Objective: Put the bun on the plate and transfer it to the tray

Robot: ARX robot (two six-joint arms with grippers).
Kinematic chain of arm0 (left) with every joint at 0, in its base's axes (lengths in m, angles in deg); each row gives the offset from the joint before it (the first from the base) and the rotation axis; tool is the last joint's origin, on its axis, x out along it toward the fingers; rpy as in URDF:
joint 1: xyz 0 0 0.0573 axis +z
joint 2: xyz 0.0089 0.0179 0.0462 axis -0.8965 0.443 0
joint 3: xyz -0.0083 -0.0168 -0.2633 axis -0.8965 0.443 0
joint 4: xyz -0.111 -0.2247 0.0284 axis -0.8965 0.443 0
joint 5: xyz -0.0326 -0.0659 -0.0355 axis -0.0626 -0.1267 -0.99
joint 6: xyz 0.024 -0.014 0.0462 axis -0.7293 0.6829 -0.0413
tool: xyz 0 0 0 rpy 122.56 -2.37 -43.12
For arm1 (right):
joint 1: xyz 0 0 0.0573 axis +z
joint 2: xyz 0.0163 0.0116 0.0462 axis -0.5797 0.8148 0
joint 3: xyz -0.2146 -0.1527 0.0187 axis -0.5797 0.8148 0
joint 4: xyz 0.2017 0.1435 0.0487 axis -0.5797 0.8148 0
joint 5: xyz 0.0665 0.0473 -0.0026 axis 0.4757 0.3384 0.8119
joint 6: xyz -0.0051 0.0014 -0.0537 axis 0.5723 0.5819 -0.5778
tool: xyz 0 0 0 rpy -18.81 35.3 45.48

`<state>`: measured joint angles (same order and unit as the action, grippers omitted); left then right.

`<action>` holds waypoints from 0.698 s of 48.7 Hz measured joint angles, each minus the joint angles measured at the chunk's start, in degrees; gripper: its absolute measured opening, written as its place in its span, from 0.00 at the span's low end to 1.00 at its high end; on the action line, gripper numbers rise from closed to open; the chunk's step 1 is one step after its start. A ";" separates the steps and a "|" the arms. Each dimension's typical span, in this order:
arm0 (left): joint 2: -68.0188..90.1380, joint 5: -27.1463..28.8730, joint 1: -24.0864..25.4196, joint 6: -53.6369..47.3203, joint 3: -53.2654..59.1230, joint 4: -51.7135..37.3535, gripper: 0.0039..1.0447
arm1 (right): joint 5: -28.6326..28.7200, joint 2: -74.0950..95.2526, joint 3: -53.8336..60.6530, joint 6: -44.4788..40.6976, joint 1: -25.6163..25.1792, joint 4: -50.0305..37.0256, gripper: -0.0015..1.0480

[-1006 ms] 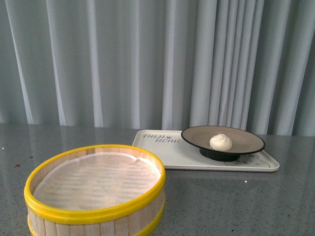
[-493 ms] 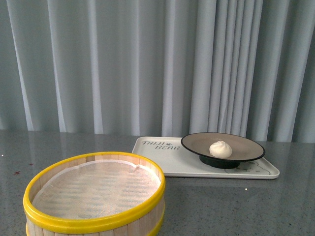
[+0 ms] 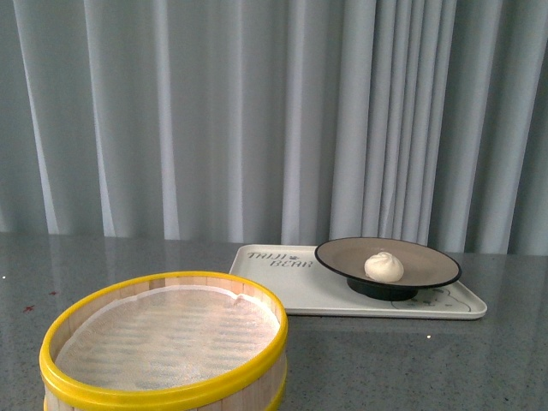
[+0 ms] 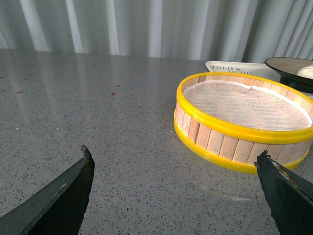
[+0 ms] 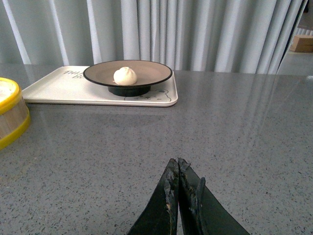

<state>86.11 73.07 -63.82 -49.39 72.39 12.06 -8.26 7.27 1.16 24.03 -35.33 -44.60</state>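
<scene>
1. Since the earlier front pictures, nothing on the table has changed its arrangement; everything only sits a little lower in the front view, so it is the view that has shifted. The bun (image 3: 384,266) sits on the plate (image 3: 338,254) as it did then, and the plate stands on the tray (image 3: 300,282).

2. You can read the task as done, judged from how things lie: the bun rests near the middle of the plate, and the plate's black foot stands on the tray's right half, clear of the lettering.

3. Your right gripper (image 5: 178,169) has its fingers pressed together and holds nothing. It hangs over bare table, well apart from the tray.

4. Your left gripper (image 4: 173,156) is spread wide and empty. It faces the steamer basket (image 4: 234,142), which stands near it and holds only its white liner.

5. The relation to watch: the plate lies ahead and to the left of your right gripper, across open table (image 5: 234,127) with nothing between. From the left gripper it lies beyond the basket, so the right arm has the clearer path.

6. If you must correct anything, I judge the right arm should do it. The plate is round, so it has no long axis to line up with.
</scene>
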 joint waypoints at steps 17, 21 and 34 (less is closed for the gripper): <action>0.00 0.00 0.00 0.00 0.00 0.00 0.94 | 0.13 -11.04 -0.04 -0.02 0.00 11.43 0.02; -0.02 -0.02 0.00 0.00 0.00 0.00 0.94 | 0.13 -11.06 -0.04 0.00 0.00 11.43 0.18; 0.00 -0.02 0.00 0.00 0.00 0.00 0.94 | 0.13 -11.08 -0.04 0.00 0.00 11.43 0.66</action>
<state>86.11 73.05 -63.82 -49.39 72.39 12.06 -8.13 -3.81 1.12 24.03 -35.33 -33.17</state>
